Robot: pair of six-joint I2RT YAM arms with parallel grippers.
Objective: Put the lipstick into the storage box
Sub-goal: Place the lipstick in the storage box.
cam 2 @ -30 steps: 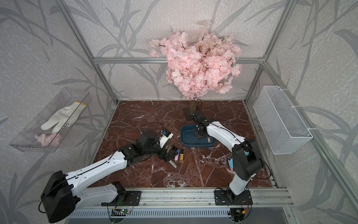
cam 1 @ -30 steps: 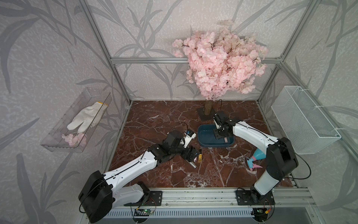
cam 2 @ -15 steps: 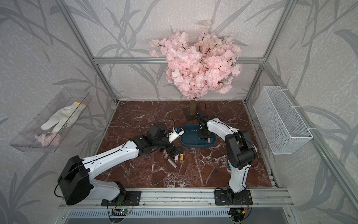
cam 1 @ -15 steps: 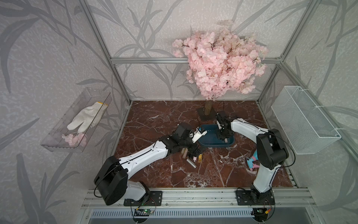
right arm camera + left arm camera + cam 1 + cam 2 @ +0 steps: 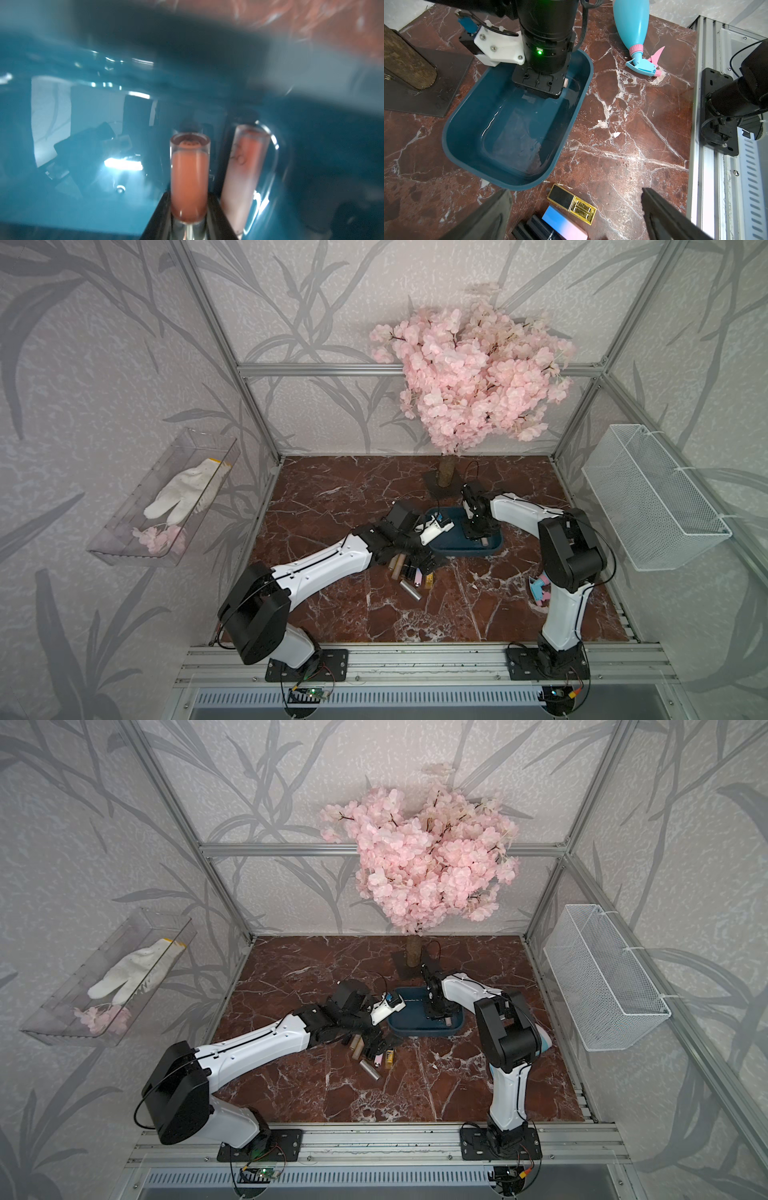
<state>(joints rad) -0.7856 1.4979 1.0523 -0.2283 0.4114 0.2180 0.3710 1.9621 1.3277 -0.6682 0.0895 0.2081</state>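
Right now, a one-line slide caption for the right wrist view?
Right end effector shut on a pink lipstick low inside the teal storage box.

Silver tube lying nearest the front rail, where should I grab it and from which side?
Grip the silver tube at mid-length, coming straight down, jaws across its narrow width. It lies flat on the marble table with both long sides free; its far end sits close to the other lipsticks.

You have one storage box (image 5: 461,551), one spray bottle (image 5: 631,25), one blossom tree (image 5: 469,381), one glove (image 5: 187,493) and at least six lipsticks (image 5: 410,590) (the black ones overlap).
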